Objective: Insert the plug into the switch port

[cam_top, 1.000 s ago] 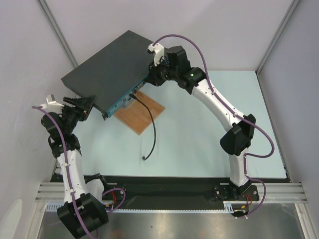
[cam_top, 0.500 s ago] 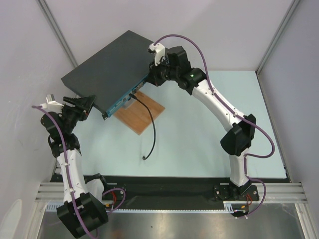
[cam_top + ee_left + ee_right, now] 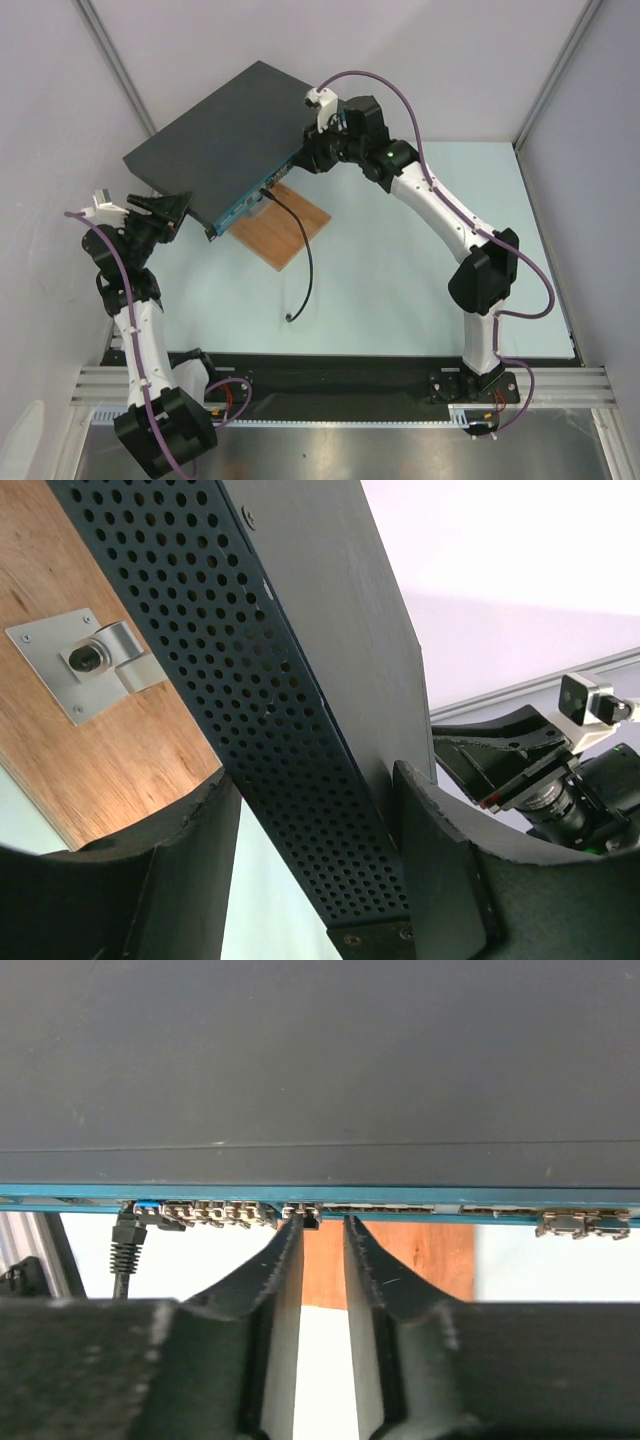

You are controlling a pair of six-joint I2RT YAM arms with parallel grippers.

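So the switch, a big flat dark grey rectangular box with a teal-blue front strip, is held up at an angle above the far left of the pale blue bench. Its front edge hangs over a brown wooden board. The small black plug is up in a socket near the left end of the port row in the right wrist view. Its thin black cable trails off the board and down across the bench, other end lying loose. The right gripper is nosed right up at the teal front, a few sockets along from the plug, fingers a narrow slit apart with nothing between them, just board showing through. The left gripper is on the switch's near left corner, fingers spread wide and straddling the perforated side wall, one on the top face and one at the bottom edge, so it looks clamped on the box. There's also a small silver metal bracket screwed to the board
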